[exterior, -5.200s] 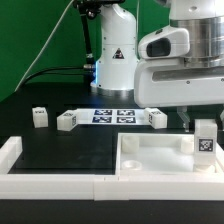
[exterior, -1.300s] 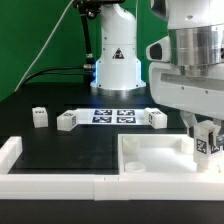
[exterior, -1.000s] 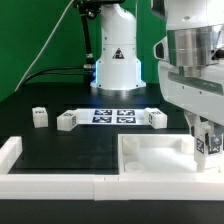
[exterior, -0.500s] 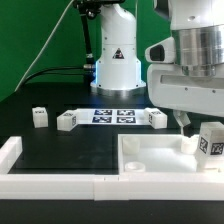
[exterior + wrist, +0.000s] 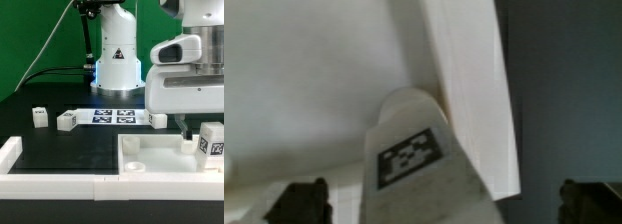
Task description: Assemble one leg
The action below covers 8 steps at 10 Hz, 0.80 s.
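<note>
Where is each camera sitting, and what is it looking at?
Exterior view: sits off the arm, low by the table's edge, facing across the table toward the robot's base. It shows the arm, the white top and the marker board.
Wrist view: rides on the wrist, looking down past the open end effector. Its dark fingertips show either side of the leg.
Shared: both see the tagged leg against the white top.
</note>
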Available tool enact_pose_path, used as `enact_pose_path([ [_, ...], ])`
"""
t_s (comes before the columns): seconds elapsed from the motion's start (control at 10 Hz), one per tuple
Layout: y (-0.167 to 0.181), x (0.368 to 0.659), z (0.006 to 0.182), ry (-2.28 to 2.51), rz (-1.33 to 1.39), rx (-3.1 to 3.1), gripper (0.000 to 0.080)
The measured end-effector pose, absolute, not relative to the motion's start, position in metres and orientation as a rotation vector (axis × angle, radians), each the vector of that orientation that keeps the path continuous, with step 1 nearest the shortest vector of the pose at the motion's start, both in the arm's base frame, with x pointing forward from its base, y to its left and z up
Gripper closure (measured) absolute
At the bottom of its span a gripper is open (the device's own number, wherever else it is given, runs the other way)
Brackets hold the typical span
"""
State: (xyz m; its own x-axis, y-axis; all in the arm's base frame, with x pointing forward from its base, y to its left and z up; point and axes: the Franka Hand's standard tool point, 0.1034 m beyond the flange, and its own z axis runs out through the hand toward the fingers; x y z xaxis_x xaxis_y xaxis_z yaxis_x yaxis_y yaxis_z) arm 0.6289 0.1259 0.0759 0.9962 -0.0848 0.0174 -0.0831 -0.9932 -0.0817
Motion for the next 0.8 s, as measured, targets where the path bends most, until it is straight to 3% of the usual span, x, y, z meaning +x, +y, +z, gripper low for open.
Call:
enact_pose_path([
  [0.2, 0.1168, 0.6294, 0.0734, -0.166, -0.039, -3.060, 0.0150],
  [0.5, 0.1178, 0.6292, 0.0734, -0.192, -0.040, -3.057, 0.0195],
  [0.6, 0.1179, 0.6292, 0.0734, -0.192, -0.039, -3.057, 0.0372],
  [0.7, 0.1178, 0.6292, 0.0734, -0.192, -0.039, -3.057, 0.0372],
  [0.8, 0.1178, 0.6292, 0.0734, -0.192, -0.039, -3.057, 0.0510],
])
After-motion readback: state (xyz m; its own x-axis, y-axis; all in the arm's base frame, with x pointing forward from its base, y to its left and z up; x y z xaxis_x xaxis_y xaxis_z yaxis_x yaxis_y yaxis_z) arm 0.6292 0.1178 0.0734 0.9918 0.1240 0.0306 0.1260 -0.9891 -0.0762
